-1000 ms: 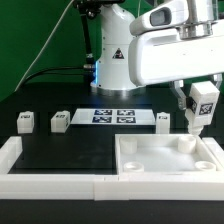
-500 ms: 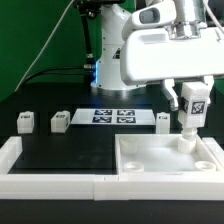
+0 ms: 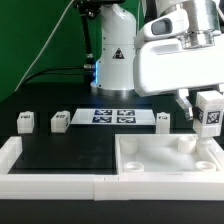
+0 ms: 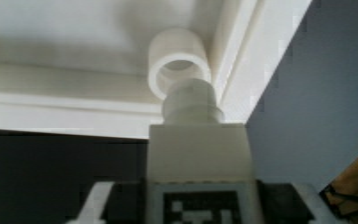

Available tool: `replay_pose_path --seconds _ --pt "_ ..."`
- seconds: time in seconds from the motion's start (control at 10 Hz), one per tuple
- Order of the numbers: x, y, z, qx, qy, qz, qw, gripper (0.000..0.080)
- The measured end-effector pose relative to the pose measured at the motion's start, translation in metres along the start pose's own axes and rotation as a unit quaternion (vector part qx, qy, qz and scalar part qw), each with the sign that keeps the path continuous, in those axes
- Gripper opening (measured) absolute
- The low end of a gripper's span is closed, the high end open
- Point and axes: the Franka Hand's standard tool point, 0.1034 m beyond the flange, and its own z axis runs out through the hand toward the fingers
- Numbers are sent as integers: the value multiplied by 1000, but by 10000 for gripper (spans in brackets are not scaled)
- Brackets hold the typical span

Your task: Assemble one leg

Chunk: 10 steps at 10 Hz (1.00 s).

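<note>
My gripper (image 3: pixel 209 115) hangs at the exterior view's right, shut on a leg (image 3: pixel 210 112), a stubby white peg with a square tag. It holds the leg upright above the near right corner of the large white panel (image 3: pixel 150 160). In the wrist view the gripper (image 4: pixel 199 206) clamps the tagged leg (image 4: pixel 197 150) between both fingers. The leg's tip sits just short of a round corner socket (image 4: pixel 179 68) of the panel (image 4: pixel 69 85), and I cannot tell whether they touch. Three more legs (image 3: pixel 24 122), (image 3: pixel 59 121), (image 3: pixel 163 120) stand in a row on the black table.
The marker board (image 3: pixel 112 116) lies flat at the back middle between the loose legs. A white raised rail (image 3: pixel 50 182) runs along the table's front and left side. The robot's base (image 3: pixel 112 55) stands behind the marker board.
The gripper with the leg went slightly to the exterior view's left, then swung right and a little lower, toward the panel's near right corner. The loose legs have not moved.
</note>
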Motion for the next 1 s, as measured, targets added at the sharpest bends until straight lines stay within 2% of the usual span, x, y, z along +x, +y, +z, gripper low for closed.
replay_pose_path --seconds 0.2,0.4,0.8,1.0 --pt "-6 -3 10 3 -7 -1 1000 290" --pt "-5 0 11 -2 10 -4 1000 290" --pt "-6 0 12 -1 7 -4 1000 290" --pt "-9 5 16 -3 5 -4 1000 290"
